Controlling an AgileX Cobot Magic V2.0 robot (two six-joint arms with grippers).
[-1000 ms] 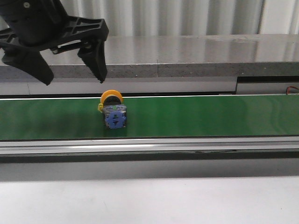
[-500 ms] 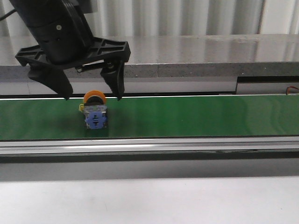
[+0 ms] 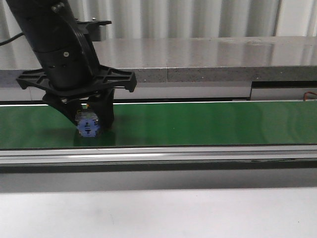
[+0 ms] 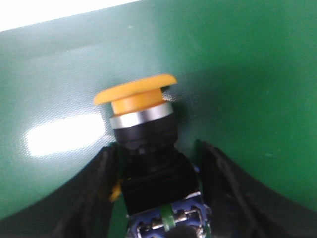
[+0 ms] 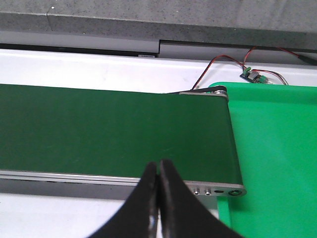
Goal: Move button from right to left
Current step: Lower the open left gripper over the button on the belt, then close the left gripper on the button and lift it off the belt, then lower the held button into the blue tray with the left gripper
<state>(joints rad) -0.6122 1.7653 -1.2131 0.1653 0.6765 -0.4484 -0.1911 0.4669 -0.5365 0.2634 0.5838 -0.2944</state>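
Sitting between the left hand's (image 3: 88, 119) fingers (on green belt (image 3: 208, 124)), the button (image 3: 87, 128).

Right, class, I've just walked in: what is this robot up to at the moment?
The left gripper is down on the green belt, its fingers on either side of the button, which lies on its side. Whether it is gripped yet is unclear. The right gripper is shut and empty, above the belt's other end.

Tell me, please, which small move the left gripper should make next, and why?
Probably close. The left gripper is down on the green belt with a finger on each side of the button, and gaps still show, so nothing is gripped yet.
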